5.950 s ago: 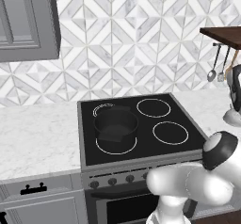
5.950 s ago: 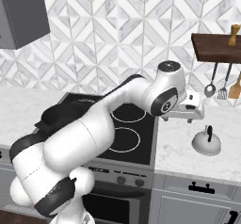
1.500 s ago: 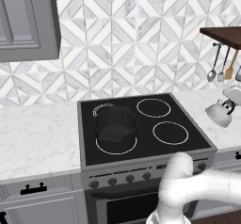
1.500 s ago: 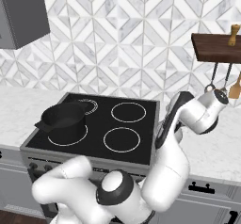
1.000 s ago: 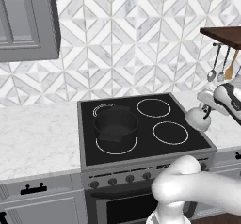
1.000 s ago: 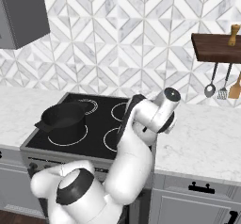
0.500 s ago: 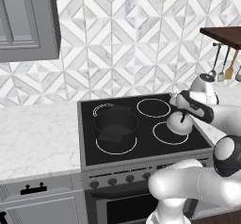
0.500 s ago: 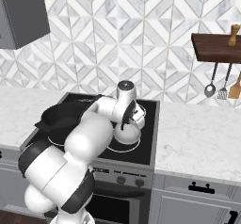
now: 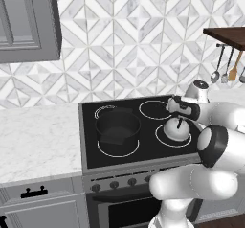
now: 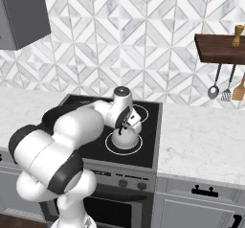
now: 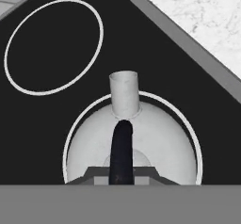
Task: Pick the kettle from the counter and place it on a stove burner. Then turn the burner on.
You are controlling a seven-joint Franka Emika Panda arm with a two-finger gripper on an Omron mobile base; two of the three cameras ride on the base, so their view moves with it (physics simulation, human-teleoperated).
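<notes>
Left base view: the pale, domed kettle (image 9: 176,129) sits inside the thin white ring of the stove burner (image 9: 173,136) at the front right corner of the glossy black stove (image 9: 91,145), gripper (image 9: 181,118) at its dark handle. Half a second ago it hung higher.

Right base view: the kettle (image 10: 125,137) is by the stove's front edge.

Hand view: its round spout (image 11: 124,94) points away; jaw opening cannot be told.

Light: bright, even, no clear source.
Shadows: faint, soft under the pot (image 9: 117,126).
Glare: none on the stove (image 9: 139,145).
Focus: slightly soft throughout, hand view coarsest.
Distortion: none at edges.
</notes>
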